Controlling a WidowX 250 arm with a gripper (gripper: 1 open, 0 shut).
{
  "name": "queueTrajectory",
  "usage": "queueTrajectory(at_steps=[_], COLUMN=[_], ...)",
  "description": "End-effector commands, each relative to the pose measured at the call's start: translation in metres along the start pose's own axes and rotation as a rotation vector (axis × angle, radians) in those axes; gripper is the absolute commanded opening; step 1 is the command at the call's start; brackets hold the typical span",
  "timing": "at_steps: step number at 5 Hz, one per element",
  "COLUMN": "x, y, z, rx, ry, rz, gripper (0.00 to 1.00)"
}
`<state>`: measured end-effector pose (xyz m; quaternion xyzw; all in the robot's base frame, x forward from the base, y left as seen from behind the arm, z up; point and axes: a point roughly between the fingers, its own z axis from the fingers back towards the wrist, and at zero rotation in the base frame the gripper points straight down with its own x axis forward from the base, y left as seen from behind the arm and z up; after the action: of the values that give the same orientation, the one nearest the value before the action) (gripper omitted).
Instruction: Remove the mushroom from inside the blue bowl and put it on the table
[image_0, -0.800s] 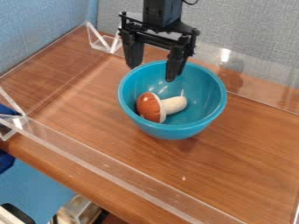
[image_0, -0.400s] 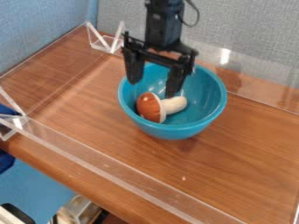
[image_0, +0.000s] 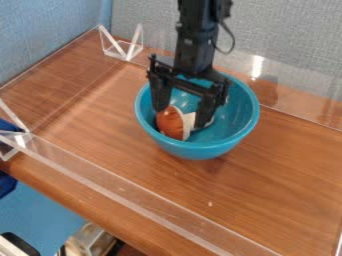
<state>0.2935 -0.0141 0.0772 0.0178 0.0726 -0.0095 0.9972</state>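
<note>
Gripper in the bowl, mushroom not yet gripped.

Your gripper (image_0: 183, 108) points straight down with its jaws spread wide, one finger on each side of the mushroom (image_0: 175, 121), which lies on its side at the bottom of the blue bowl (image_0: 238, 126). Nothing is held, and whether a finger touches the cap cannot be told. No step of the task is complete: you have still to close on the mushroom, lift it clear of the rim, and set it on the table (image_0: 80, 100) beside the bowl.
</note>
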Motion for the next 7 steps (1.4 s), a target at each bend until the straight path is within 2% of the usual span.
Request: queueTrajectory(at_steps=[1, 2, 3, 5, 6, 7], x=[0.004, 0.006, 0.006, 0.005, 0.005, 0.005], y=[-0.002, -0.002, -0.002, -0.001, 0.001, 0.005], z=[0.002, -0.002, -0.001, 0.021, 0.041, 0.069], rx=[0.012, 0.017, 0.017, -0.007, -0.021, -0.029], ry=[-0.026, -0.018, -0.019, -0.059, -0.098, -0.148], rz=[-0.004, 0.000, 0.005, 0.014, 0.025, 0.043], gripper=[1.00, 0.00, 0.00, 0.00, 0.00, 0.00])
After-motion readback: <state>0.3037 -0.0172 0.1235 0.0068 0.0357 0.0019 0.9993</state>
